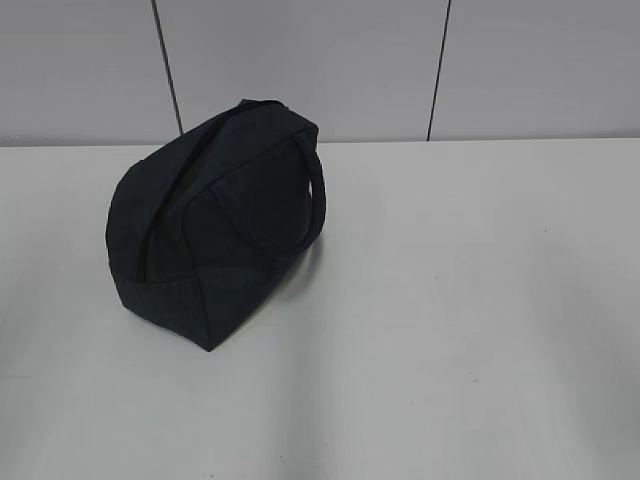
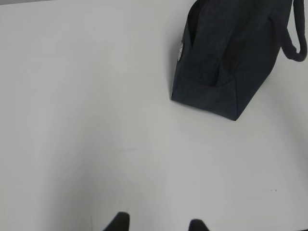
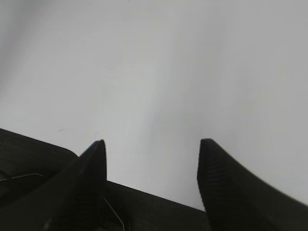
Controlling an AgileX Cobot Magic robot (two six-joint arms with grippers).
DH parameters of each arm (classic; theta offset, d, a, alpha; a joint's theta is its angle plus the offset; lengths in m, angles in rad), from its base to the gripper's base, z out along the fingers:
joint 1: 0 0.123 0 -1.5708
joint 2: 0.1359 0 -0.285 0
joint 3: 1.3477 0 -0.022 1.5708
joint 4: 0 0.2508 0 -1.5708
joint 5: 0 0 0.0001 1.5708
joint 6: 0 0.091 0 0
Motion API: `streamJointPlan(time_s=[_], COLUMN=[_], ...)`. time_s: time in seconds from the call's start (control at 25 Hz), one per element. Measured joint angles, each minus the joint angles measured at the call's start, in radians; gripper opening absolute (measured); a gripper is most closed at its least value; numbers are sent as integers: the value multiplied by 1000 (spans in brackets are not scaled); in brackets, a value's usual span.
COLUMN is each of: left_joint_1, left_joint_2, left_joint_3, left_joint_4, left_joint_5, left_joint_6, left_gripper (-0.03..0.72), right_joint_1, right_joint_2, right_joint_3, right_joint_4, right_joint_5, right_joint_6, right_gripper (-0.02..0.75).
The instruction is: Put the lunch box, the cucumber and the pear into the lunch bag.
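**Empty-jawed, bag alone on table**

Nearest the lens: right gripper, jaws spread wide over bare white table, holding nothing. Left gripper likewise parted and empty, well apart from lunch bag. Bag standing left of centre, handle hanging down its right side, apparently zipped. No lunch box, cucumber or pear anywhere in view. Probably all packed already, though contents hidden.

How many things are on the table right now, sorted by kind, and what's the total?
Lunch bag: 1
Lunch box: 0 in view
Cucumber: 0 in view
Pear: 0 in view
Total on the table: 1
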Motion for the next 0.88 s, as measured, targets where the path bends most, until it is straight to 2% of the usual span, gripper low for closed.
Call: streamJointPlan(time_s=[0.44, 0.68, 0.88], left_joint_1=[0, 0, 0], left_joint_2=[-272, -363, -401], left_joint_3=[58, 63, 93], left_joint_4=[16, 70, 17], left_joint_5=[60, 62, 29], left_joint_6=[-6, -6, -6], left_gripper=[237, 237, 237], right_joint_1=[0, 0, 0], right_joint_2=[-420, -508, -523], right_joint_3=[211, 245, 245], right_joint_4=[86, 97, 98], right_joint_5=[26, 6, 4], right_joint_6=[-127, -153, -160], right_gripper=[463, 463, 463])
